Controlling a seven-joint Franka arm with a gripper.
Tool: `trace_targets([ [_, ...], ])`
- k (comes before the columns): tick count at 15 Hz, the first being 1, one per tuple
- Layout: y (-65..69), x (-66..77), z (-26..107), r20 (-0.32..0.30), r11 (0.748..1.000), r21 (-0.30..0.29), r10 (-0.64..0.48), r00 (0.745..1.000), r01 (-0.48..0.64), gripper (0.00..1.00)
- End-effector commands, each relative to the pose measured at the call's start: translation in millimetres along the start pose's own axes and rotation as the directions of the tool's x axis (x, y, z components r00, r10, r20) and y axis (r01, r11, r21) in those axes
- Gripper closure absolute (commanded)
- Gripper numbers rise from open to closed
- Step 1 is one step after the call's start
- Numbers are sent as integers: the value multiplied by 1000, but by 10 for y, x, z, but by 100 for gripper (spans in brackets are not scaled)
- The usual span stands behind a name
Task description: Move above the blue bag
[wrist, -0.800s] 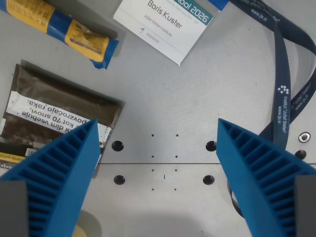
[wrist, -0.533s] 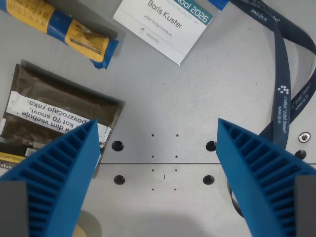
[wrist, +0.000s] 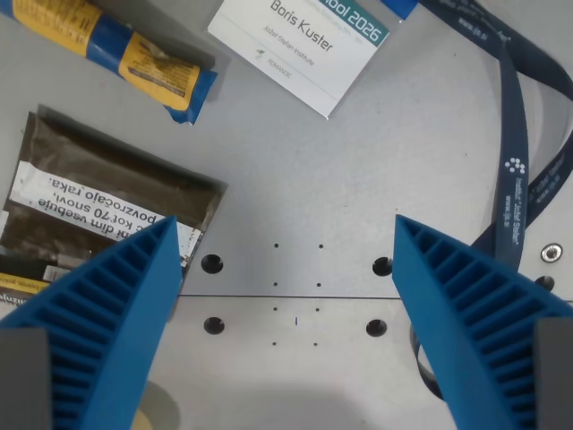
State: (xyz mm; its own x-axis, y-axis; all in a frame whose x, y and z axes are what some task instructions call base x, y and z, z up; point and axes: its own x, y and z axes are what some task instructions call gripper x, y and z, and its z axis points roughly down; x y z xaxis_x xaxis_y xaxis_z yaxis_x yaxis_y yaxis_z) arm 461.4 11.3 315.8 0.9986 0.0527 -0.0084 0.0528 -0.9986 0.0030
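light: bright, even | shadows: soft, faint | glare: none | focus: sharp, fingers (wrist: 107, 313) slightly soft

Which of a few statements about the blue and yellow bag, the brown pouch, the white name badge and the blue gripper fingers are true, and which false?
1. The blue and yellow bag lies at the wrist view's upper left. True.
2. The gripper is shut on the bag. False: its jaws stand wide apart over bare grey table.
3. The white name badge lies above the gripper. True.
4. The dark blue lanyard runs along the left. False: the right.
5. The brown pouch lies on the bag. False: apart, below it.
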Motion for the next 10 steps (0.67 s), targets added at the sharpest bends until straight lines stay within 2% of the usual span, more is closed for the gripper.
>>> trace_targets([
  [1,-35,20,33,-19,991,7,-130,991,130,0],
  [5,-103,51,137,-29,967,12,-255,967,255,0],
  [10,-227,93,316,-45,911,16,-411,910,412,0],
])
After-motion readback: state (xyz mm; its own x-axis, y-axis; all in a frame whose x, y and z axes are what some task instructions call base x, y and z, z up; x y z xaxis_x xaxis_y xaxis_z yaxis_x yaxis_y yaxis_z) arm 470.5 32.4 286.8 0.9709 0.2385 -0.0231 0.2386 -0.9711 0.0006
